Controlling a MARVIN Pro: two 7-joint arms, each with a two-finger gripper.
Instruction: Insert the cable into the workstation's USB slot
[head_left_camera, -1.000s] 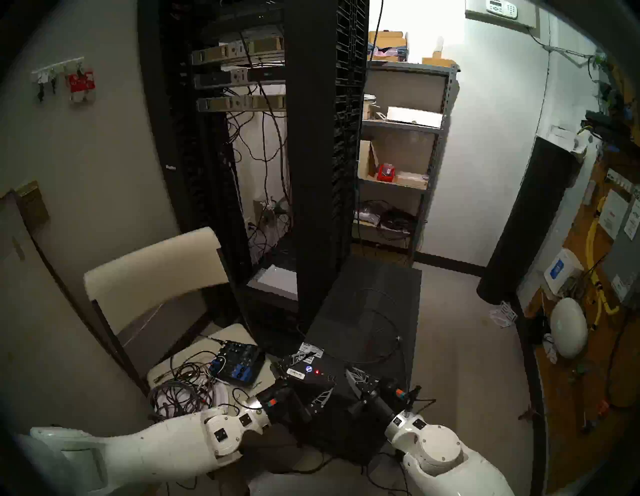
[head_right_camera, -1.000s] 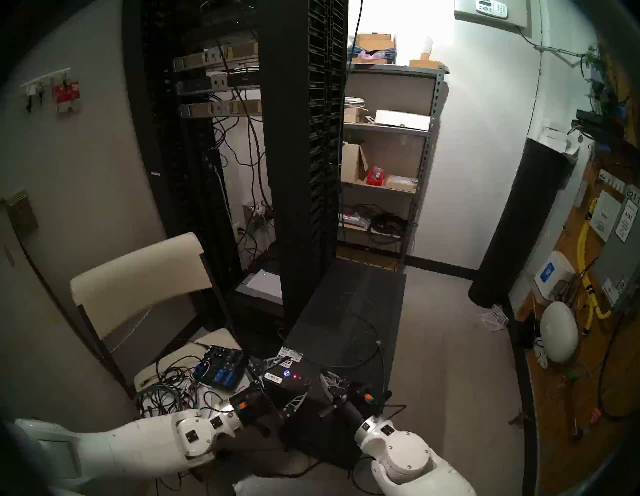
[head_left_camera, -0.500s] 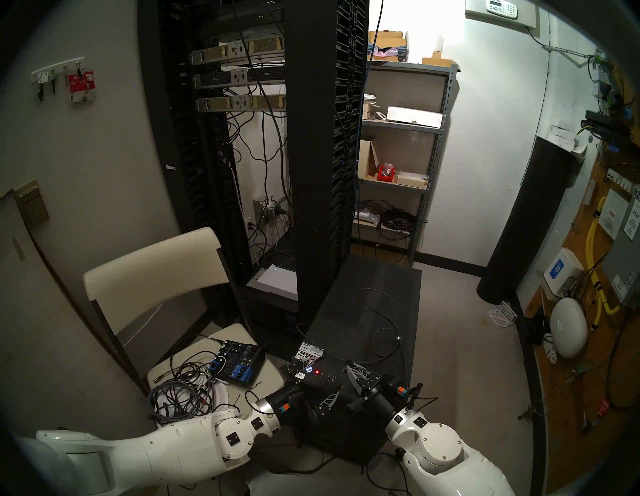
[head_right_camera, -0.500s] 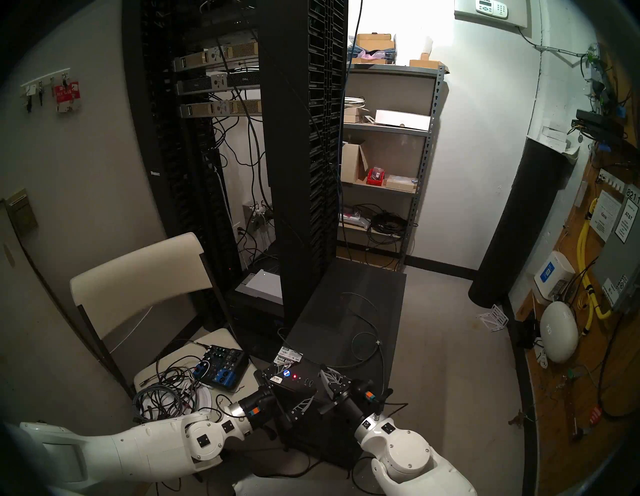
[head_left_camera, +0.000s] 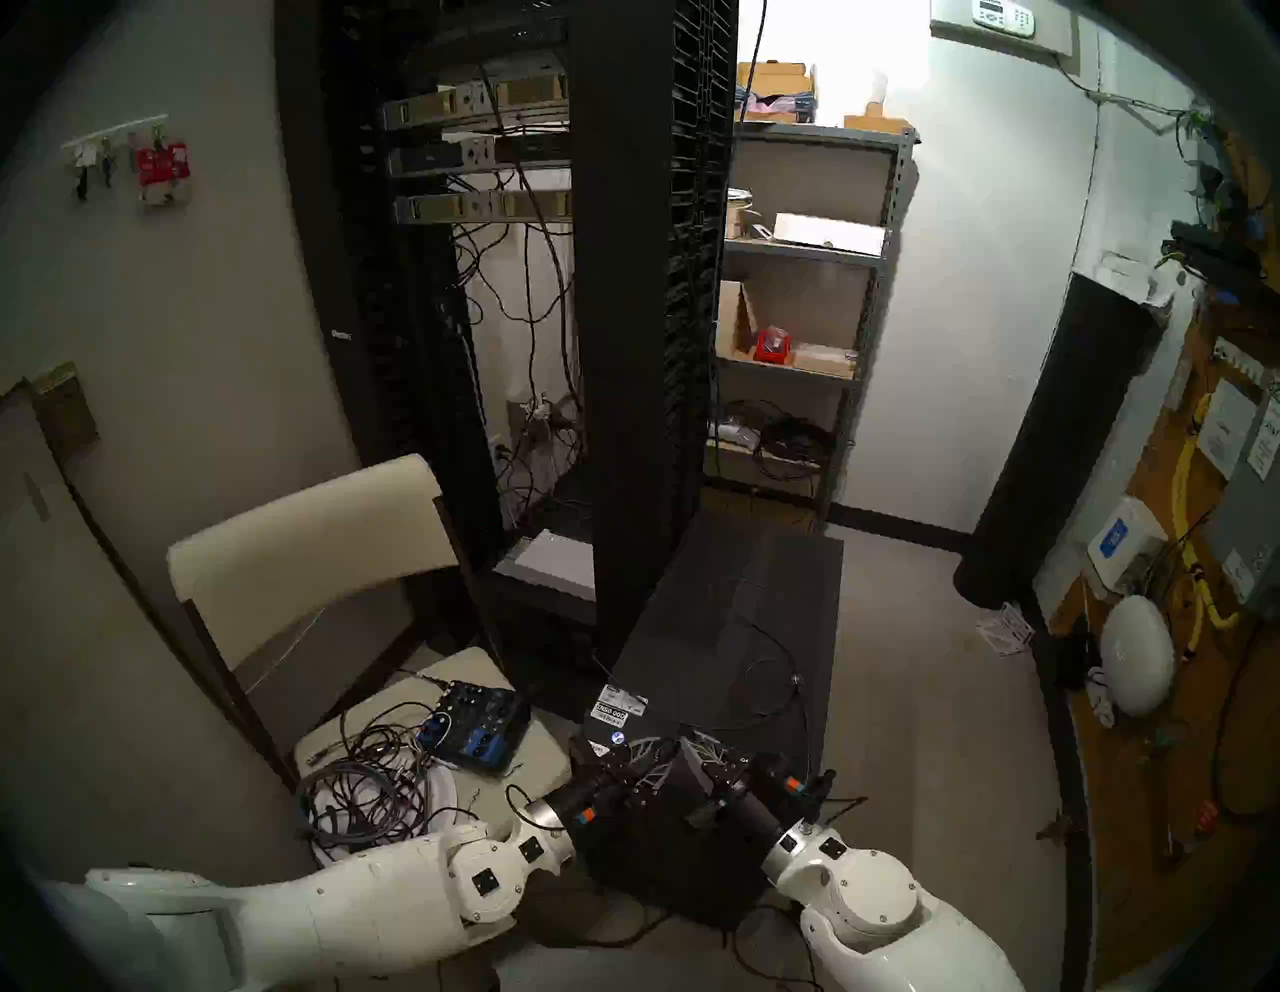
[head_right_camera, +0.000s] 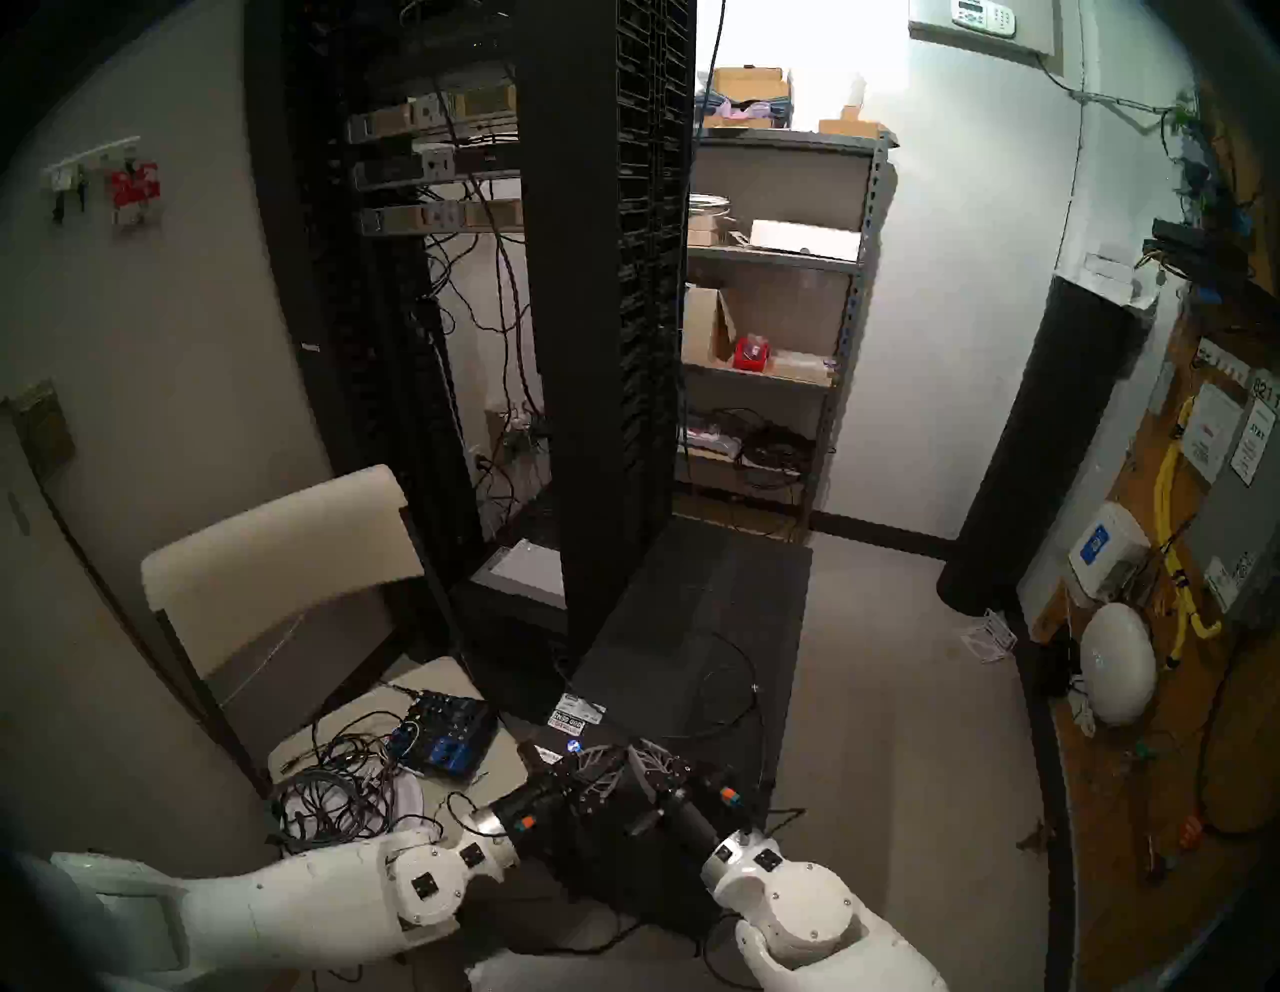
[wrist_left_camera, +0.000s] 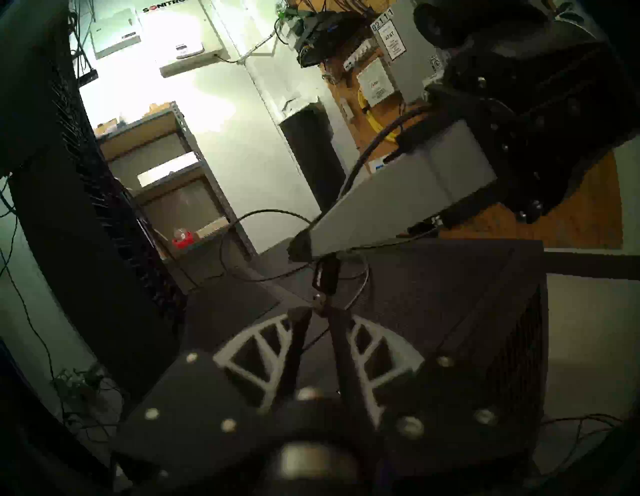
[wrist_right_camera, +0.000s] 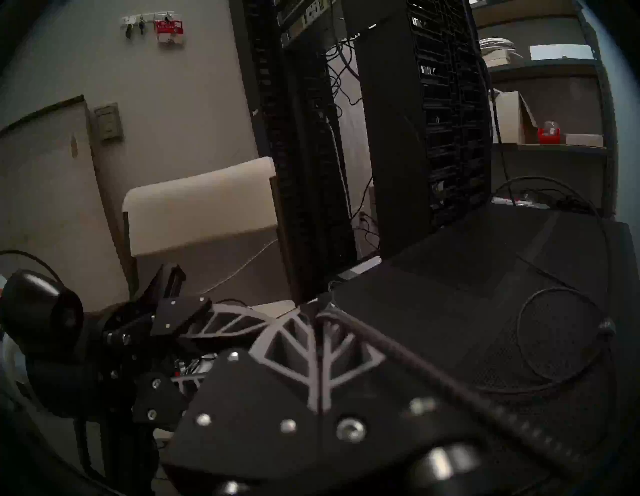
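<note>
The workstation (head_left_camera: 734, 596) is a black tower lying flat, with white stickers and a blue-lit button at its near end. The thin dark cable (head_left_camera: 794, 675) loops across its top. My right gripper (wrist_right_camera: 317, 317) is shut on the cable just behind the black USB plug (wrist_left_camera: 325, 277), which hangs below its grey fingertips (wrist_left_camera: 301, 246). My left gripper (wrist_left_camera: 318, 310) has come up against it, its fingers drawn in on either side of the plug's metal tip. In the head view both grippers meet over the tower's near end (head_left_camera: 672, 747), hiding the USB slots.
A white chair (head_left_camera: 312, 533) on the left carries a heap of cords (head_left_camera: 360, 790) and a small black-and-blue mixer (head_left_camera: 474, 727). The tall black server rack (head_left_camera: 623, 346) stands right behind the tower. A metal shelf unit (head_left_camera: 803, 312) and a black cylinder (head_left_camera: 1060, 443) stand further back.
My left gripper swung right, over the tower's front, to meet the right gripper, and its wide-open fingers narrowed around the plug. The right gripper shifted slightly left. The red LED and slots are now covered.
</note>
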